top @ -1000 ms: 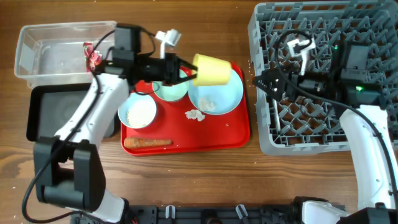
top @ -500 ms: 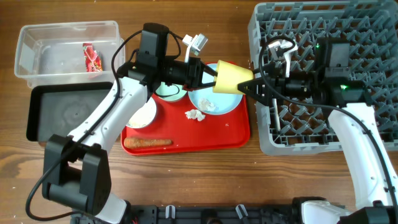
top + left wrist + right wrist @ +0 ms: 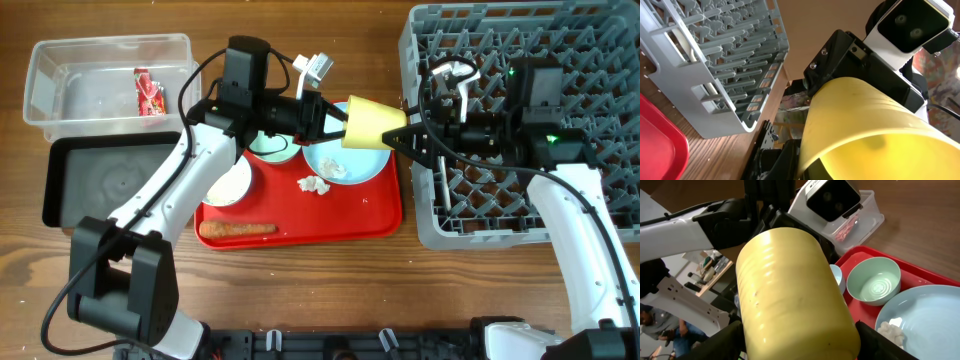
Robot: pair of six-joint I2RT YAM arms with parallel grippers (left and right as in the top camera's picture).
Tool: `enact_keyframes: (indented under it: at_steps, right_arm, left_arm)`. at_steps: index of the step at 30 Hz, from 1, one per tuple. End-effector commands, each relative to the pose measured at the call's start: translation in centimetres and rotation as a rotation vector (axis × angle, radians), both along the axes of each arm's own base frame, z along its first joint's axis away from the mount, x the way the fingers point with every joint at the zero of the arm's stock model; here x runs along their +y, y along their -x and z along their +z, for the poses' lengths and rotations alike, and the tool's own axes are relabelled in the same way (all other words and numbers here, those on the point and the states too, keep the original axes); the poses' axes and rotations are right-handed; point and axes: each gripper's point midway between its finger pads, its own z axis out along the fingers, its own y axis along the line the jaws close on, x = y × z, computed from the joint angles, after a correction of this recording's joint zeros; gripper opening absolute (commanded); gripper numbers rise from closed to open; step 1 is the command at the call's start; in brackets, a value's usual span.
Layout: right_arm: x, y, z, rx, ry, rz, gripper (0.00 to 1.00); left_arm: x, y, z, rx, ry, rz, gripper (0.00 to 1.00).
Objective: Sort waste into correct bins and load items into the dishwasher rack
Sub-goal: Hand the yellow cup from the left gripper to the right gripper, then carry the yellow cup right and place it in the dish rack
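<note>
left claw (image 3: 336, 118): pinched shut on the yellow cup (image 3: 372, 124), mid-air
right claw (image 3: 397, 138): spread wide around the cup's other end, maybe touching

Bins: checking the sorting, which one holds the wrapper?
The clear tub: the wrapper lies at its right end. The black tray shows none.

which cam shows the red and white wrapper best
Overhead: the red-and-white wrapper lies in plain sight inside the clear tub. The right wrist view catches it only as a small reddish shape through the tub's wall. The left wrist view misses it entirely.
</note>
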Motion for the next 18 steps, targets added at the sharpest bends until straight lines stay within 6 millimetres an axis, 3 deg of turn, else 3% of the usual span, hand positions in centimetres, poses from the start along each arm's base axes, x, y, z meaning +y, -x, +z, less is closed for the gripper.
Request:
enact_keyframes:
  at_steps: [1,12,16,18]
  right_arm:
    - [0.97,0.87,1.33,-0.034,-0.054,0.075,0.72]
    - [1.72,0.88,0.85,-0.039,-0.024,0.077,0.73]
    - [1.70,0.84,0.84,-0.041,-0.023,0.076,0.66]
    - [1.61,0.57,0.58,-0.042,-0.006,0.061,0.57]
  left_arm:
    - [-0.45,0.08,0.29,-0.009,0.000,-0.005,0.04]
    - [-0.56,-0.23,0.75,-0.010,0.011,0.002,0.04]
    - [-0.57,-0.23,0.75,-0.010,0.010,0.002,0.04]
    - [-0.62,-0.18,0.75,-0.010,0.011,0.000,0.04]
